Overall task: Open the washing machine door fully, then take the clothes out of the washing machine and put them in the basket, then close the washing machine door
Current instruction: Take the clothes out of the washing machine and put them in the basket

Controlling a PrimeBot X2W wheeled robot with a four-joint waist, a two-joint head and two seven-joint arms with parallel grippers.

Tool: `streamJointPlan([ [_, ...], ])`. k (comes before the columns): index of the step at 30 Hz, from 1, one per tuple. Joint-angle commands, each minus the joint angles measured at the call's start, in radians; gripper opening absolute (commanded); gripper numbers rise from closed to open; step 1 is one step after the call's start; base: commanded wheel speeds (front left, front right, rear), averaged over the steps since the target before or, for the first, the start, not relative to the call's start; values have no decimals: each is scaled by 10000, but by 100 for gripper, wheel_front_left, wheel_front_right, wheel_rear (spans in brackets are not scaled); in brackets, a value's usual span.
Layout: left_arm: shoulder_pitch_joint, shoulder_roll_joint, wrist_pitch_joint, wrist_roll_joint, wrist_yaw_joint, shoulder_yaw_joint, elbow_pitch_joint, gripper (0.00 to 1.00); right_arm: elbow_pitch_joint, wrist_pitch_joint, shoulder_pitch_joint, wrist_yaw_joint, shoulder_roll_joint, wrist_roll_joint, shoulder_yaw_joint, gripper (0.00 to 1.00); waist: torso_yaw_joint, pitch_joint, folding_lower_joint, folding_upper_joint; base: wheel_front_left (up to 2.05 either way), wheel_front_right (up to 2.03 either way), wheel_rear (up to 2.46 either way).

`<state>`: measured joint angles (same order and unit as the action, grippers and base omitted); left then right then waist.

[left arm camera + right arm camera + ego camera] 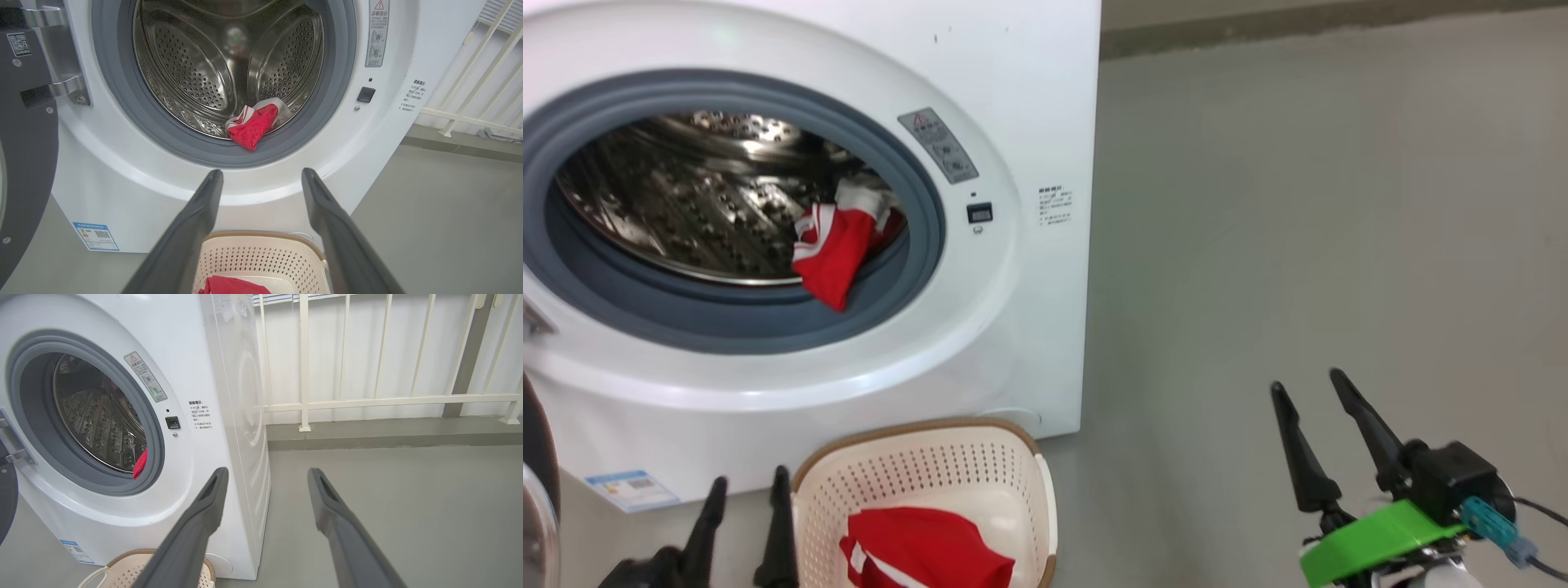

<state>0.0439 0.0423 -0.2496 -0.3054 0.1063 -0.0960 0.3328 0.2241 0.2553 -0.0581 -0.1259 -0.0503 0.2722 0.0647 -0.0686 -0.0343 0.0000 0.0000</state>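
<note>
Down at the lower left of the head view, the left claw (750,488) stands released, its two dark fingers spread and holding nothing, just beside the left edge of the basket (915,431). Seen from its own wrist, the fingers point toward the front of the washing machine (1029,98), with the basket's far rim low between them. The basket sits on the grey floor (1298,204), close against the machine's front and below the round opening. One red garment (923,543) with white stripes lies inside it. A second red garment (833,245) with white parts is in the machine, at the lower right of the steel drum (686,196), draped over the drum's lip onto the grey rubber ring (727,327). The washing machine door (24,163) is swung open to the left; its dark inner face and metal hinge (65,87) show at the left edge of the left wrist view. A small blue label (629,488) is stuck low on the machine's front, left of the basket. Over on the right, the right claw (1307,384) is likewise released and empty, fingers apart above bare floor, well apart from machine and basket. Past the machine's side stands a white railing (367,402).
</note>
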Motion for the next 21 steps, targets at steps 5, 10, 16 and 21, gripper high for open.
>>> streamJointPlan([
  [5,-538,100,-122,207,60,-667,-931,100,-455,65,413,-48,1,-186,-159,100,-211,622,0,0,0,0,0],
  [10,-1058,90,-122,260,114,-870,-1453,100,-649,65,765,-48,-4,-254,-433,100,-314,830,0,0,0,0,0],
  [16,-1501,87,-122,581,170,-892,-1915,100,-795,65,978,-48,-67,-247,-468,100,-392,934,0,0,0,0,0],
  [21,-1684,86,-122,748,198,-935,-1987,100,-836,65,1100,-48,-153,-207,-482,100,-391,972,0,0,0,0,0],
])
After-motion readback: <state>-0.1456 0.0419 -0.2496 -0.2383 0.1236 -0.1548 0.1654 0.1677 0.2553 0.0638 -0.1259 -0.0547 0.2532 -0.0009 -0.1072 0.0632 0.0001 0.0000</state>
